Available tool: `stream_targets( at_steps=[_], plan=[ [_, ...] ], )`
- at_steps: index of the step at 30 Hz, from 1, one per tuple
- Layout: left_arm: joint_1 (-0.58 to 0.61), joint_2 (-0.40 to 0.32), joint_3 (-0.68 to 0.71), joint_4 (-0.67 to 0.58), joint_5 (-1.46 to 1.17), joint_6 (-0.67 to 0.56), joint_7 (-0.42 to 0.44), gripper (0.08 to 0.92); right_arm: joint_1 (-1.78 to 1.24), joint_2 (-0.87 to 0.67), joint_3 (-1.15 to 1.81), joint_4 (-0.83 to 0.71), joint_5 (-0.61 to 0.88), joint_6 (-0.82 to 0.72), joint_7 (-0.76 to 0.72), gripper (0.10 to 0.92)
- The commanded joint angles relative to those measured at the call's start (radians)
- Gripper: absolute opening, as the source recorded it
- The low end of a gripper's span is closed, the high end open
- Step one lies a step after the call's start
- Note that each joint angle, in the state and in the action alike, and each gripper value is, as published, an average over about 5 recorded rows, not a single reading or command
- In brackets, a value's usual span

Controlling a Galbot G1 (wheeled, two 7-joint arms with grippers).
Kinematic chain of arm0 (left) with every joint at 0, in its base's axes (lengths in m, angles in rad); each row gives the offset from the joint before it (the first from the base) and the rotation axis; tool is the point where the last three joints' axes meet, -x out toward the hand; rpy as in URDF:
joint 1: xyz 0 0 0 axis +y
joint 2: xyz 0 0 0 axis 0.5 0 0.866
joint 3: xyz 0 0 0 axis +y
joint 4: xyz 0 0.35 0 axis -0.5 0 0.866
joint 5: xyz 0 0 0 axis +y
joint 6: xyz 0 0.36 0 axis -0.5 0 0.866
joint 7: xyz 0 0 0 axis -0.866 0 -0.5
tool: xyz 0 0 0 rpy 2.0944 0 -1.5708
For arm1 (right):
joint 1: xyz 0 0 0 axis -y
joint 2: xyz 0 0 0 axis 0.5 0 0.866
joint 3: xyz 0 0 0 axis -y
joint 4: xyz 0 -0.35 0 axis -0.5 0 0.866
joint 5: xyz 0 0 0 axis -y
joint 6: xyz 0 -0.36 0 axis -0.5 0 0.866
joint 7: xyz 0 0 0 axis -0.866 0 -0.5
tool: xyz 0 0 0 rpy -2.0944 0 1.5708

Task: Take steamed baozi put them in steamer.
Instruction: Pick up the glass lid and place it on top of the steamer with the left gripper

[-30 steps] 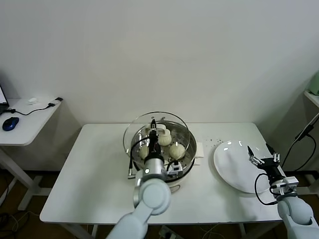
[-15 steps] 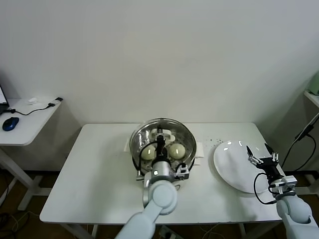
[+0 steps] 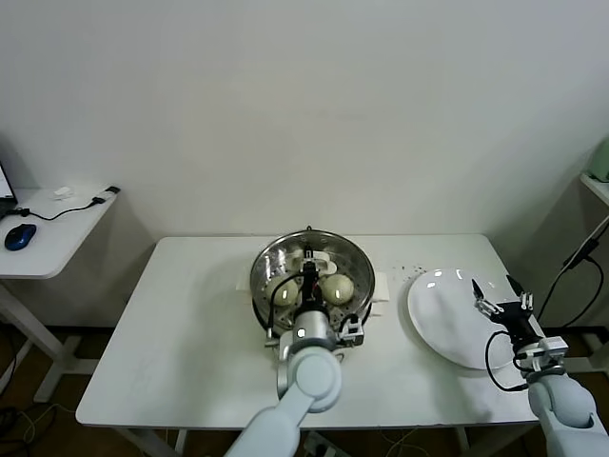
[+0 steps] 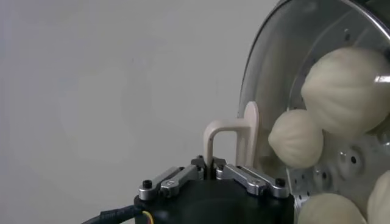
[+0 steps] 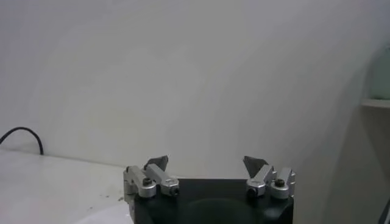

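The steamer (image 3: 363,284) stands at the table's middle with several cream-white baozi inside; two show in the head view (image 3: 336,287) (image 3: 279,291). The round glass lid (image 3: 285,255) lies over the pot. My left gripper (image 3: 308,273) is above the pot's centre, shut on the lid's cream handle (image 4: 234,131). The left wrist view shows its jaws (image 4: 211,168) closed on the handle's stem, with baozi (image 4: 347,90) (image 4: 296,139) behind the glass (image 4: 268,73). My right gripper (image 3: 497,299) (image 5: 207,163) is open and empty over the plate's right part.
A flat white plate (image 3: 440,319) lies right of the steamer. A white mat (image 3: 382,286) sticks out under the pot. A side table with a blue mouse (image 3: 19,235) stands at the far left. A black cable (image 3: 580,259) hangs at the right.
My left gripper has carried the glass lid to the right and down, from tilted and offset left of the pot to lying over the steamer. The right arm has stayed put.
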State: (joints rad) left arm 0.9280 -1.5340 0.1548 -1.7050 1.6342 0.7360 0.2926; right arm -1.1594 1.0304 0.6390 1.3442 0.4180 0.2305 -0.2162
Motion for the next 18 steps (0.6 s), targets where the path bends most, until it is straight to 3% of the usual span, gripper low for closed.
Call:
stream_targets(
  at_steps=[1,18],
  plan=[
    [0.006,0.001,0.001,0.006,-0.01,0.033,-0.009,0.146,0.002,0.002,0.001,-0.004,-0.001,0.003,-0.002,0.823],
    [0.003,0.002,0.011,0.028,-0.041,0.031,-0.061,0.146,-0.003,0.01,0.009,-0.014,-0.007,0.01,-0.012,0.823]
  ],
)
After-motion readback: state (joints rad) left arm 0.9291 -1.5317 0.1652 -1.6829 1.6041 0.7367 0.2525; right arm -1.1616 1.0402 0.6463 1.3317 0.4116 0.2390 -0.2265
